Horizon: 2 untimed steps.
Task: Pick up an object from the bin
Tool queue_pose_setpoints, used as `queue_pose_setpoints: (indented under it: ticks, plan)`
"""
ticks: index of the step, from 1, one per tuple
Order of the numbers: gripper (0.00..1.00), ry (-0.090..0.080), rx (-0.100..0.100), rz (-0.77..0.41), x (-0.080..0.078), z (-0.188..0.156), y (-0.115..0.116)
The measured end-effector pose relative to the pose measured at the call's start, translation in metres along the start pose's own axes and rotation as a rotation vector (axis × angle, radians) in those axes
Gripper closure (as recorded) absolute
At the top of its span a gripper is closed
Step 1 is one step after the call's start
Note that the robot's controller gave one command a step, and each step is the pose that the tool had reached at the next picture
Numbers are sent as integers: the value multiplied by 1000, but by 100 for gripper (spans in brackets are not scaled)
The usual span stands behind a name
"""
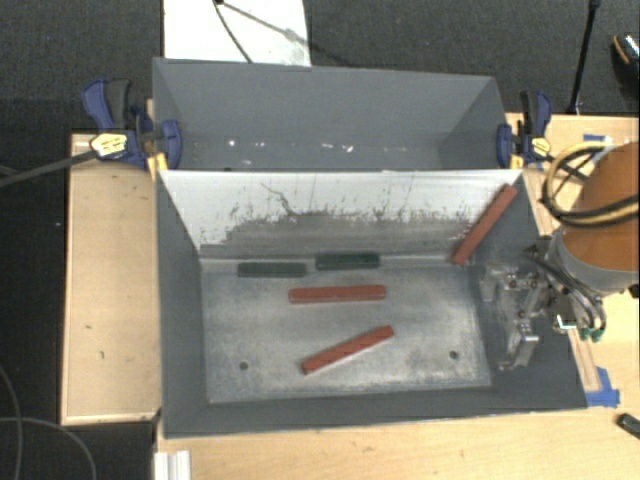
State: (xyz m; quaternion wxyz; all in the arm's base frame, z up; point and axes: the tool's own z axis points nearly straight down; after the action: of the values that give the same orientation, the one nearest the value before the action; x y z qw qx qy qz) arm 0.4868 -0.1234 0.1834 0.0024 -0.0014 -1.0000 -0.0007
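Observation:
My gripper (516, 320) hangs at the bin's right wall, over the sloped side, with nothing seen between its fingers. A red bar (484, 225) leans against the right wall just above and left of it. On the bin floor a second red bar (347, 349) lies tilted near the front middle, well left of the gripper. A third red bar (337, 293) lies level behind it. Two dark green bars (347, 261) (271, 268) rest along the foot of the back wall.
The arm with its orange cover and cables comes in from the right over the bin's rim. Bare floor stretches between the tilted red bar and the right wall.

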Motion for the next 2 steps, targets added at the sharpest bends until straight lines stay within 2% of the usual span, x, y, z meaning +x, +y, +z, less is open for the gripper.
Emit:
queue_pose_setpoints:
  ticks: [1,2]
  plan:
    - [0,-3,-4,-34,-33,39,77]
    - [0,1,-3,28,-22,118,141]
